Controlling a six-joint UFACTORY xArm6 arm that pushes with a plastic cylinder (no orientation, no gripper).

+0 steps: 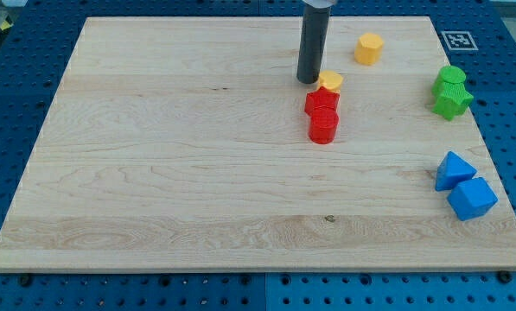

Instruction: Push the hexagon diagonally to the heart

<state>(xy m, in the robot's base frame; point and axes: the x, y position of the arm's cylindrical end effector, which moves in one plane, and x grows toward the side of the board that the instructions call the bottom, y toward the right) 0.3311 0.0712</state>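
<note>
A yellow hexagon block stands near the view's top, right of centre. A small yellow block that looks like a heart lies lower left of it. The heart touches the top of a red star-like block, and another red block sits right below that. My dark rod comes down from the view's top. My tip rests on the board just left of the yellow heart, almost touching it. It is well left of and below the hexagon.
Two green blocks sit together at the board's right edge. A blue triangle-like block and a blue cube lie at the lower right. The wooden board lies on a blue pegboard.
</note>
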